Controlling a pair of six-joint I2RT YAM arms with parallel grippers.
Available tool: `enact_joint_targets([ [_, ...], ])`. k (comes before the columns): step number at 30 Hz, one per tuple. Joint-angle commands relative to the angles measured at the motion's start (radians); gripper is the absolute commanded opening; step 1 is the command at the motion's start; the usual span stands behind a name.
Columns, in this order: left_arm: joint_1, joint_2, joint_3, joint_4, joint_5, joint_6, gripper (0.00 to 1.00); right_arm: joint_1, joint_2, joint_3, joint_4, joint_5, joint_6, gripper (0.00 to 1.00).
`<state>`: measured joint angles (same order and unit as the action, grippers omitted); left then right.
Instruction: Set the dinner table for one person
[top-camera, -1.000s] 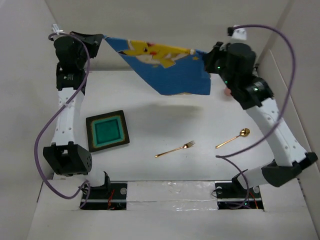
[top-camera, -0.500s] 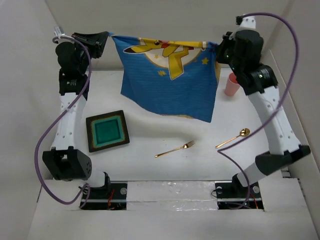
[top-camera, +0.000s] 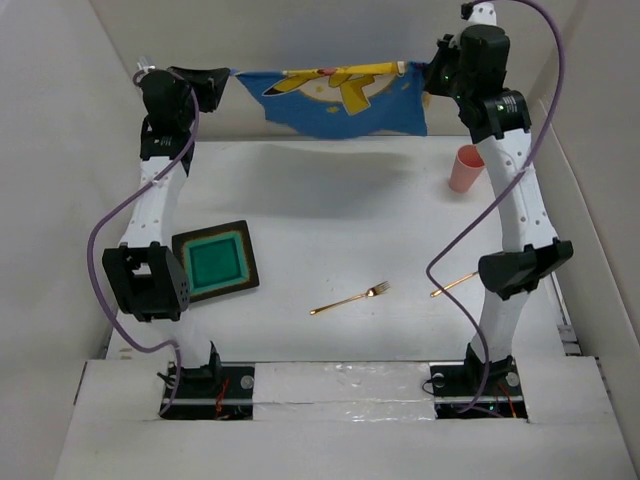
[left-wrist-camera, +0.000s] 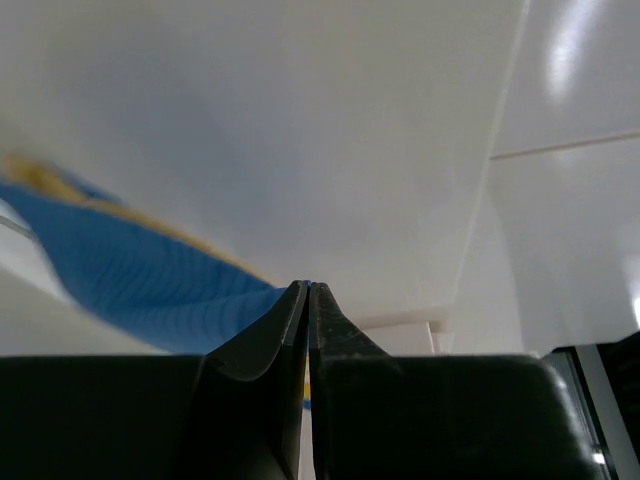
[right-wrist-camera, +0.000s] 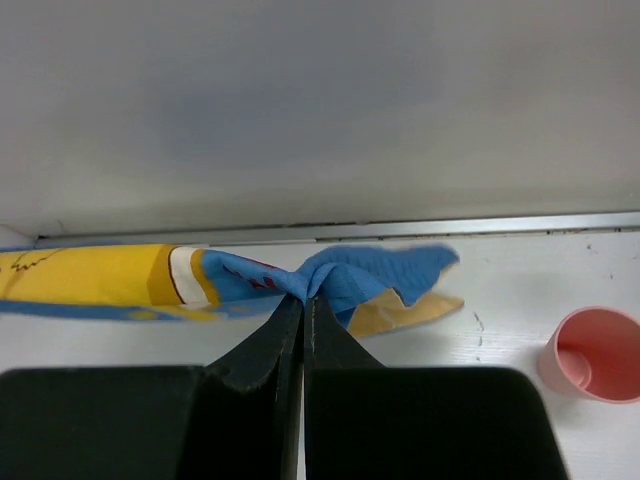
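A blue cloth placemat with a yellow cartoon print hangs stretched between my two grippers, high over the far side of the white dinner table. My left gripper is shut on its left corner; the cloth shows blurred beside the pinched fingers. My right gripper is shut on the right corner, where the bunched blue fabric sits at the fingertips. On the table lie a green square plate, a gold fork and a gold spoon, partly behind the right arm.
A pink cup stands at the far right of the table, below the right gripper. White panels wall the table on three sides. A silver tape strip runs along the near edge between the arm bases.
Both arms have moved the placemat, the right one toward the back wall. It hung down broadly half a second ago and now is pulled flatter. The right arm now covers part of the spoon.
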<state>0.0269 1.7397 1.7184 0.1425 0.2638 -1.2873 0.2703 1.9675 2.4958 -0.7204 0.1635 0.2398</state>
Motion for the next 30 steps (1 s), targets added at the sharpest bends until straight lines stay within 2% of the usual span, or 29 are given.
enact_joint_targets([
  [1,0.008,-0.107,0.008,0.112,0.003,0.037,0.0,-0.016,-0.128,-0.065,0.133,-0.025,-0.01,0.0],
  [2,0.008,-0.126,-0.043,0.147,0.009,0.039,0.0,-0.016,-0.169,-0.122,0.142,-0.03,-0.01,0.0],
  [3,0.008,-0.152,-0.11,0.172,0.015,0.037,0.0,-0.016,-0.194,-0.267,0.156,-0.042,-0.005,0.0],
  [4,0.019,-0.198,-0.247,0.189,0.017,0.037,0.0,-0.016,-0.217,-0.35,0.197,-0.053,0.003,0.0],
  [5,0.019,-0.219,-0.316,0.224,0.018,0.036,0.0,-0.016,-0.243,-0.439,0.225,-0.067,0.016,0.0],
  [6,0.019,-0.253,-0.386,0.242,0.023,0.023,0.0,-0.016,-0.289,-0.615,0.251,-0.09,0.026,0.0],
  [7,0.033,-0.262,-0.517,0.264,0.034,0.014,0.0,-0.016,-0.311,-0.697,0.31,-0.094,0.033,0.0],
  [10,0.033,-0.276,-0.716,0.324,0.083,0.009,0.0,-0.007,-0.369,-0.964,0.403,-0.096,0.052,0.0],
  [13,-0.001,-0.282,-0.817,0.29,0.065,0.086,0.0,-0.006,-0.375,-1.108,0.412,-0.085,0.073,0.0],
  [17,-0.001,-0.321,-0.904,0.163,-0.015,0.16,0.0,0.015,-0.389,-1.227,0.397,-0.047,0.093,0.01],
  [18,-0.001,-0.344,-0.911,0.134,-0.032,0.172,0.0,0.026,-0.394,-1.242,0.391,-0.024,0.101,0.12],
  [19,-0.001,-0.353,-0.916,0.097,-0.059,0.187,0.02,0.026,-0.398,-1.259,0.366,-0.012,0.104,0.18],
  [20,-0.001,-0.365,-0.912,0.028,-0.078,0.221,0.13,0.035,-0.406,-1.285,0.352,0.001,0.118,0.26],
  [21,-0.001,-0.385,-0.904,-0.007,-0.095,0.241,0.21,0.035,-0.413,-1.301,0.34,0.016,0.122,0.4],
  [22,-0.001,-0.397,-0.886,-0.07,-0.136,0.259,0.4,0.035,-0.424,-1.318,0.32,0.019,0.128,0.46],
  [24,-0.01,-0.42,-0.863,-0.118,-0.166,0.351,0.54,0.035,-0.466,-1.36,0.3,0.018,0.147,0.56],
  [25,-0.01,-0.422,-0.832,-0.139,-0.196,0.386,0.57,0.035,-0.479,-1.371,0.277,0.016,0.151,0.57],
  [29,-0.056,-0.431,-0.752,-0.274,-0.31,0.578,0.57,0.009,-0.553,-1.419,0.251,-0.018,0.202,0.58],
  [30,-0.077,-0.422,-0.738,-0.299,-0.322,0.63,0.57,0.0,-0.57,-1.428,0.251,-0.054,0.211,0.52],
])
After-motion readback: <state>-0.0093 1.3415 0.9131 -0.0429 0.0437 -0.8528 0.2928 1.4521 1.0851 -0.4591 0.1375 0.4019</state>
